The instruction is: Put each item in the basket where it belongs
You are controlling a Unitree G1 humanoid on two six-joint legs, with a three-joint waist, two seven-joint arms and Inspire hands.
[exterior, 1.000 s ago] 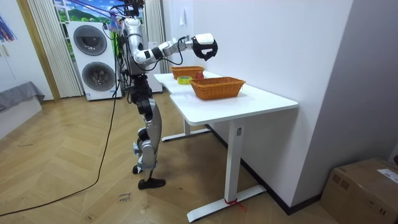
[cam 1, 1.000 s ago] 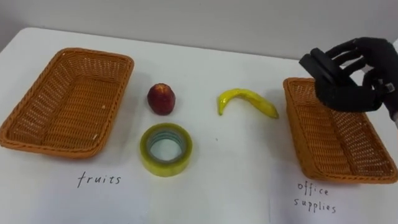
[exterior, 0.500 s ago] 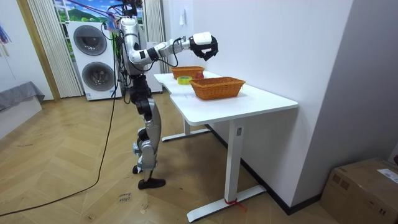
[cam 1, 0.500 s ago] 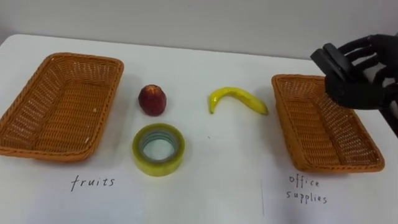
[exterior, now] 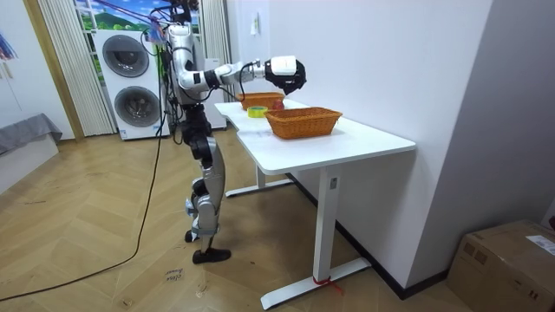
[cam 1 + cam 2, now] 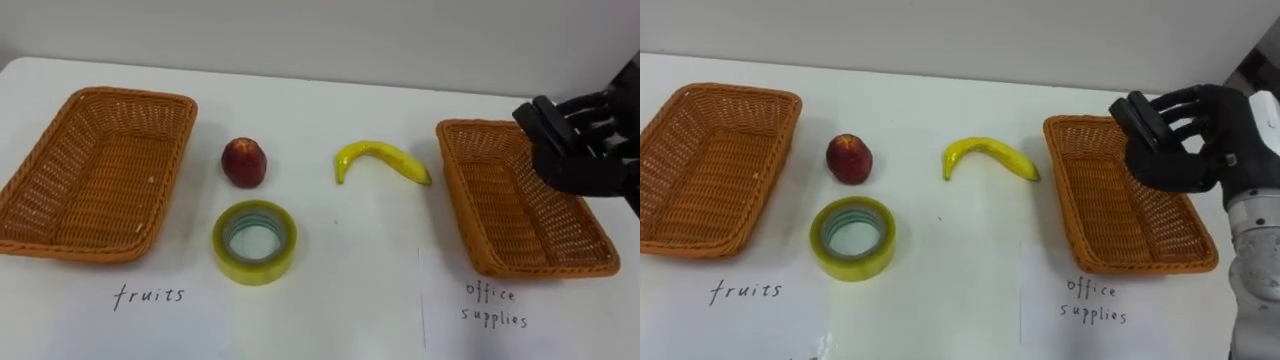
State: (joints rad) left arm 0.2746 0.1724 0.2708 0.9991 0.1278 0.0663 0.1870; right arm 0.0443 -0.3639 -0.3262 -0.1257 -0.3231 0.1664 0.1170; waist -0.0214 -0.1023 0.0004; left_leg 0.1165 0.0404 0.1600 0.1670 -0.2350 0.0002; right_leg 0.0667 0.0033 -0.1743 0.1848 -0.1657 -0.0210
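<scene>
Wickerwork in an orange-brown weave is forming the left basket (image 6: 95, 170), a shallow rectangular tray with sloping sides and a thick braided rim, which is sitting at the left end of the smooth white table (image 6: 330, 310), with a handwritten label (image 6: 150, 294) lying just in front of it. Right of it, apart from its rim, a small red fruit (image 6: 244, 162) with a rounded, slightly glossy skin is resting on the tabletop. Nearer the robot, a roll of tape (image 6: 254, 240) is lying flat, a thick ring of yellowish translucent film around a paler core. Farther right, a banana (image 6: 380, 160) is lying on its side, smooth and yellow, arching with both tips pointing toward the robot. Its right tip is coming close to the right basket (image 6: 500, 210), which is showing the same weave and shape, with a second handwritten label (image 6: 490, 305) lying in front of it. All three loose things are lying on the table between the two baskets. At the far right, the dark, matte right hand (image 6: 580, 150) is hovering over that basket's far right corner, fingers bent, gripping a black stapler. In the room view the robot is standing upright at the table's long side, reaching its right arm out above the tabletop.
</scene>
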